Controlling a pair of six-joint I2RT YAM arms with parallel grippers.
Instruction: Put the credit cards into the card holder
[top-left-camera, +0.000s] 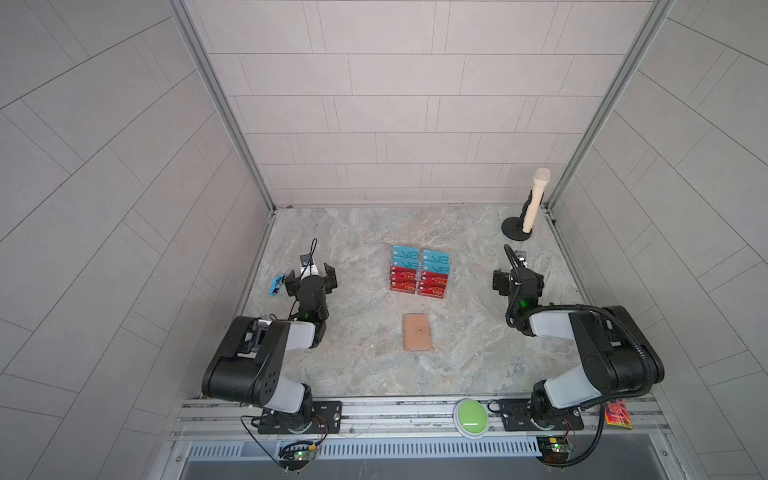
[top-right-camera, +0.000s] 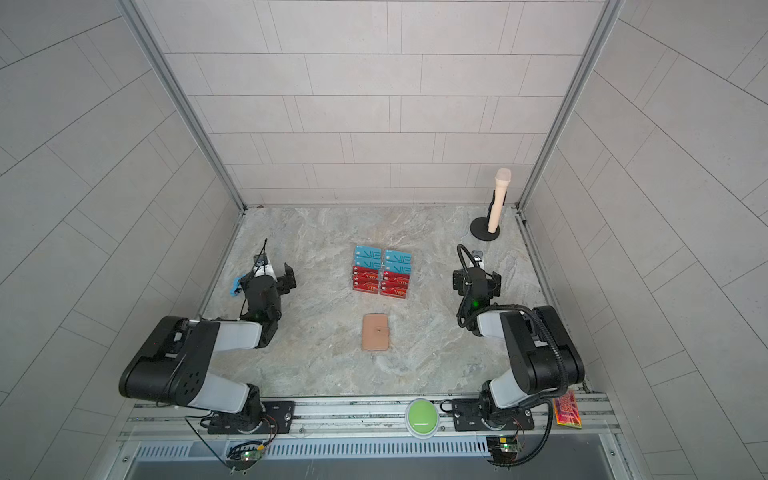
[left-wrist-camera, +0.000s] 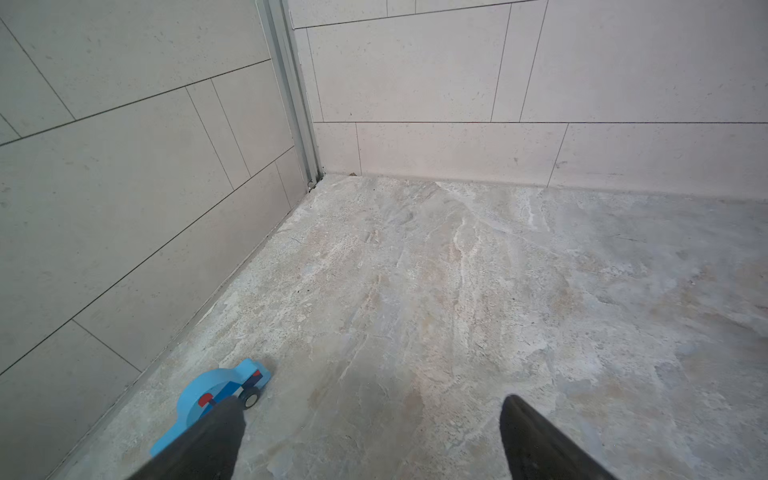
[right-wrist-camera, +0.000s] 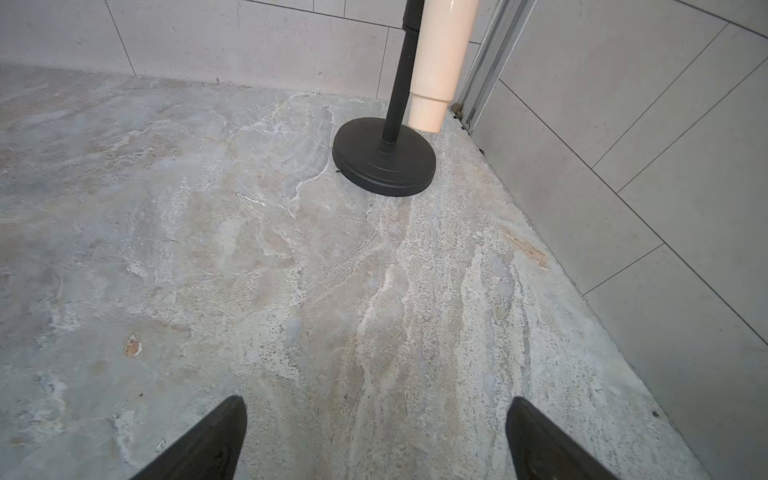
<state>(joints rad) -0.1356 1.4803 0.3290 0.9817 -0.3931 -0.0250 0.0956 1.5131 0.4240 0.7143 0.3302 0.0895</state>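
Between L gripper and R gripper, roughly midway, I see the small flat plastic credit cards: teal-blue rows on the far side, red w/ gold "VIP" nearer the arm bases. Tan-pink leather-like card holder lies closed, snap button up, apart from the cards, betw. the two arms and behind both sets of jaws. L jaws stand spread wide, nothing betw. them; a small light-blue toy car sits just outside one finger, contact unclear. R jaws equally wide, empty; ahead of them, well apart, a beige microphone-shaped cylinder on a round black stand. All rests on a grey-beige marbled tabletop.
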